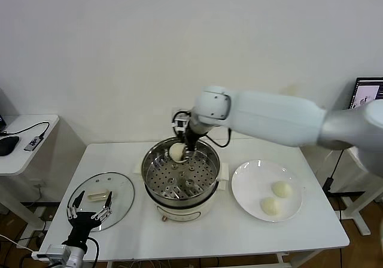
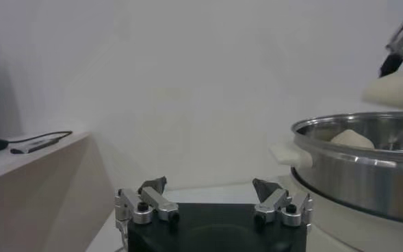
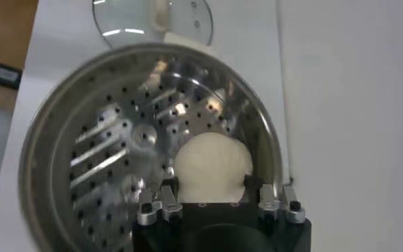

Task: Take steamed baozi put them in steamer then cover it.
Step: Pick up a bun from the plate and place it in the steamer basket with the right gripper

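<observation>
Now the right gripper (image 3: 215, 195) pinches a bun (image 3: 211, 163) above the steamer (image 1: 157, 181) (far side), so opening too high may let it roll onto its neighbour.

Steamer (image 1: 181, 181) between cover (image 1: 102, 199) — left — and plate (image 1: 245, 187) — right.

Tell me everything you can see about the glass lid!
The glass lid is round and clear, with a shiny steel rim and a cream, rectangular handle in the middle. It lies flat on the white table, beside the steamer, not on it. The left hand hovers open near its edge; it does not touch it.
</observation>
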